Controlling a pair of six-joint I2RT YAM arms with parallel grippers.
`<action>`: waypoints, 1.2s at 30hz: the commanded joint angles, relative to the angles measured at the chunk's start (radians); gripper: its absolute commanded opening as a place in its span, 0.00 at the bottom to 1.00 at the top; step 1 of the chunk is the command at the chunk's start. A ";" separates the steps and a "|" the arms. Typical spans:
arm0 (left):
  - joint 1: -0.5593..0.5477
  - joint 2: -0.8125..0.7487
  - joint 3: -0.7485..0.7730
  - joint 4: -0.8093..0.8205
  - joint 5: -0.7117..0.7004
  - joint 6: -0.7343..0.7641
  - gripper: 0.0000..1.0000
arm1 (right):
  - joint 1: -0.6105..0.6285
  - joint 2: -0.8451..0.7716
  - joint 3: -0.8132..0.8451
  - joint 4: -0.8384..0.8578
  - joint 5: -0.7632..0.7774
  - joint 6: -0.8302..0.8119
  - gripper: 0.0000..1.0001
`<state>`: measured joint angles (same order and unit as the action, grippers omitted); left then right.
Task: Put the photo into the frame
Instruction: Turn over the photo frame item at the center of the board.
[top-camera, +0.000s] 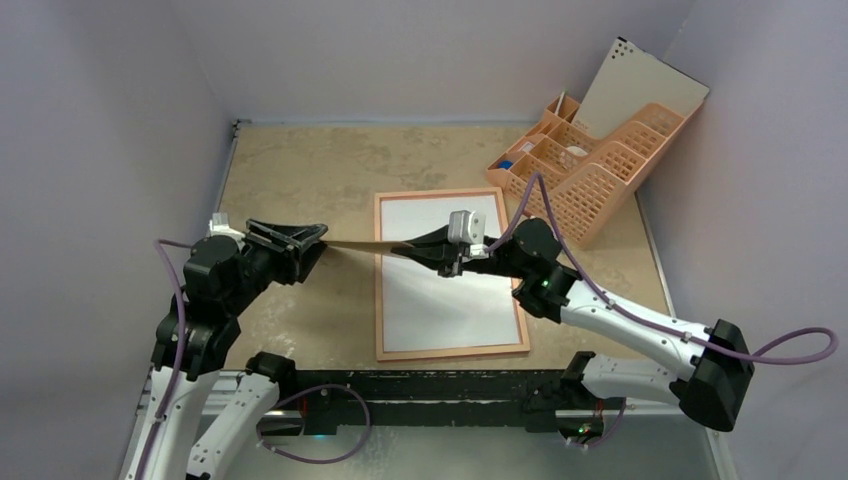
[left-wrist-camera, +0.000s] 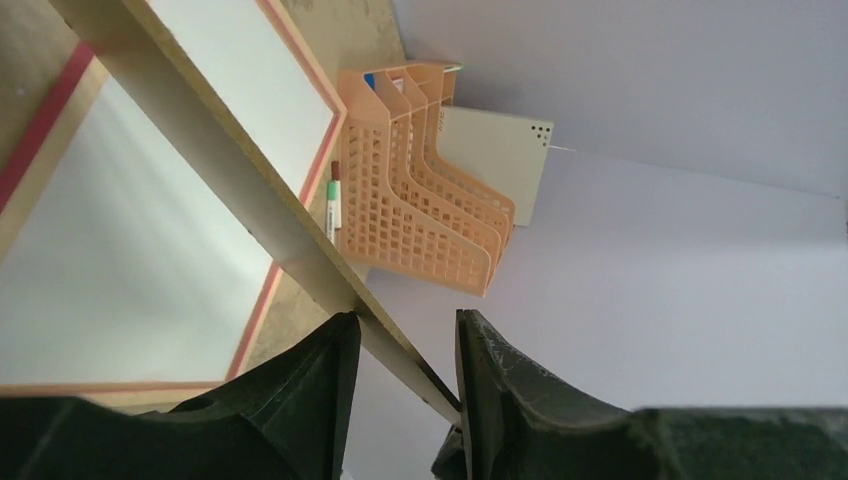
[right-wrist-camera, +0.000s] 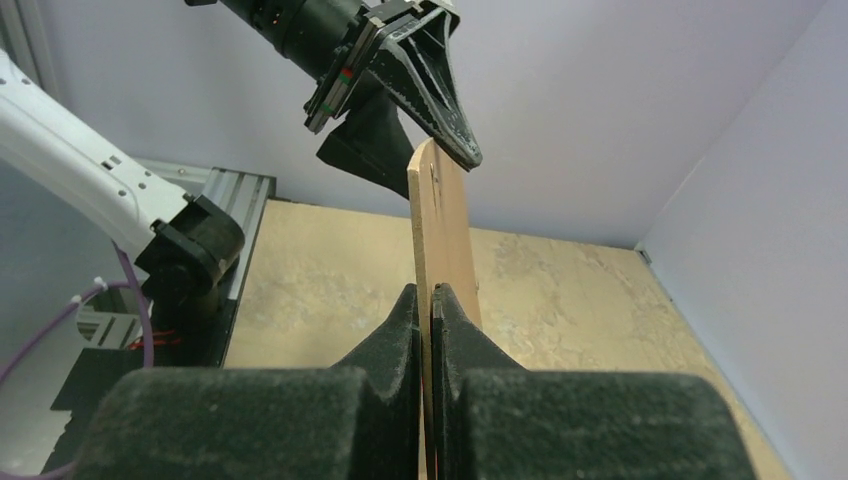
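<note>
The frame (top-camera: 452, 351) lies flat in the middle of the table, its pale peach-wood reverse up. Inside it lies the photo (top-camera: 450, 290), white back up, and both also show in the left wrist view, the frame (left-wrist-camera: 262, 300) edged around the photo (left-wrist-camera: 130, 250). Above them a thin brown backing board (top-camera: 360, 243) hangs upright on its edge between the arms. My right gripper (top-camera: 405, 248) is shut on its right end, the pads pinching the board (right-wrist-camera: 445, 230) tightly at the right gripper (right-wrist-camera: 428, 292). My left gripper (top-camera: 318, 238) straddles the other end. The board (left-wrist-camera: 250, 200) slants across the left gripper (left-wrist-camera: 405, 325), whose jaws still stand apart.
A peach plastic desk organiser (top-camera: 590, 165) stands at the back right with a beige perforated panel (top-camera: 640, 90) leaning behind it. A marker (left-wrist-camera: 333, 200) lies beside the organiser (left-wrist-camera: 420, 200). Pale walls close in the table on three sides.
</note>
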<state>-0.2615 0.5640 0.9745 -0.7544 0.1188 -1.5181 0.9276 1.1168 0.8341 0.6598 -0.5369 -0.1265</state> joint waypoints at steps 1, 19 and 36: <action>-0.001 -0.003 -0.057 -0.123 0.110 -0.078 0.47 | 0.011 -0.031 -0.009 0.007 -0.096 0.053 0.00; -0.001 -0.049 -0.065 -0.237 0.026 -0.201 0.17 | 0.021 -0.012 0.000 -0.079 -0.164 -0.010 0.04; -0.001 0.210 0.175 0.142 -0.113 0.238 0.00 | 0.020 -0.078 0.038 -0.135 -0.199 0.039 0.80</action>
<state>-0.2623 0.7197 1.0374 -0.9195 0.0322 -1.5154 0.9482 1.0763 0.8158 0.5022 -0.6815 -0.1337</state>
